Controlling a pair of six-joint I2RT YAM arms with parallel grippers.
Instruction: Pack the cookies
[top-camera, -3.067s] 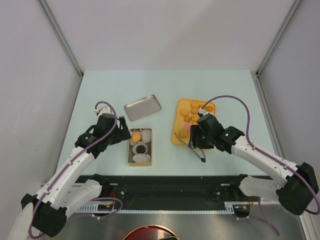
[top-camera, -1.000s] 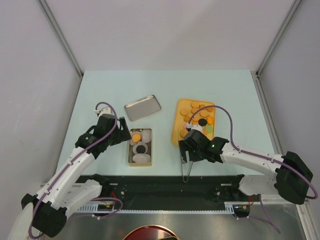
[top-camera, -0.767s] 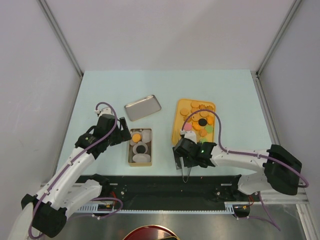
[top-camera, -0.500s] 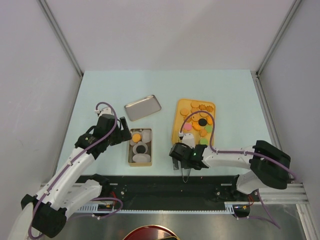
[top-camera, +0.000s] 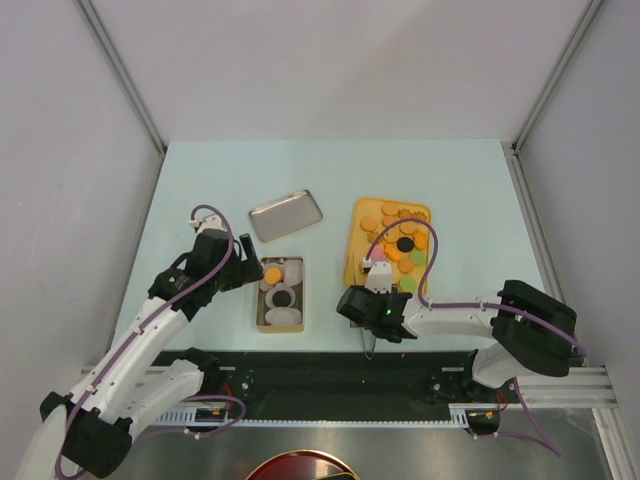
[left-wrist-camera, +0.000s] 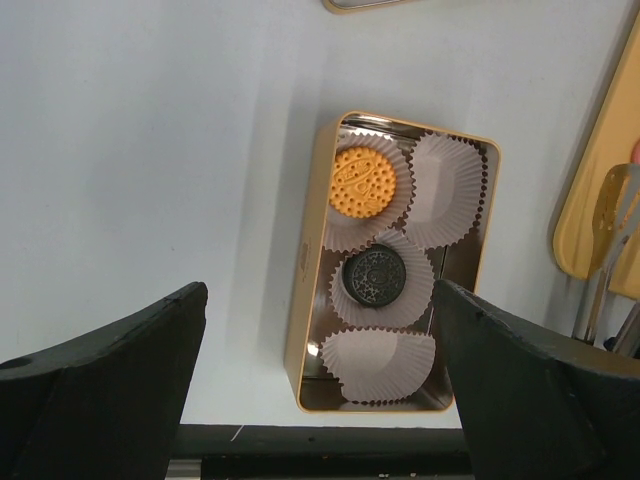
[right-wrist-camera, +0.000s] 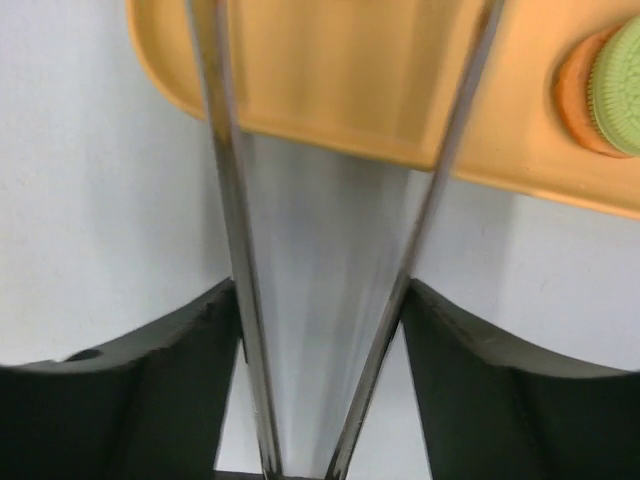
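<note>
Cookies (top-camera: 386, 222): most lie on the orange tray (top-camera: 356, 268) at the desk's (top-camera: 200, 180) right; one orange and one black sit in paper cups (left-wrist-camera: 452, 188) inside the tin (left-wrist-camera: 306, 250). Left hand (top-camera: 248, 272): fingers spread wide, empty, above the tin. Right hand (right-wrist-camera: 318, 295): clamped on metal tongs (right-wrist-camera: 225, 200) at the tray's near edge.

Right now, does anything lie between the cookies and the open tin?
Nothing visible: bare table separates the cookies on the tray from the tin. The lid lies clear, farther back. The right gripper holds tongs over the tray's edge.
</note>
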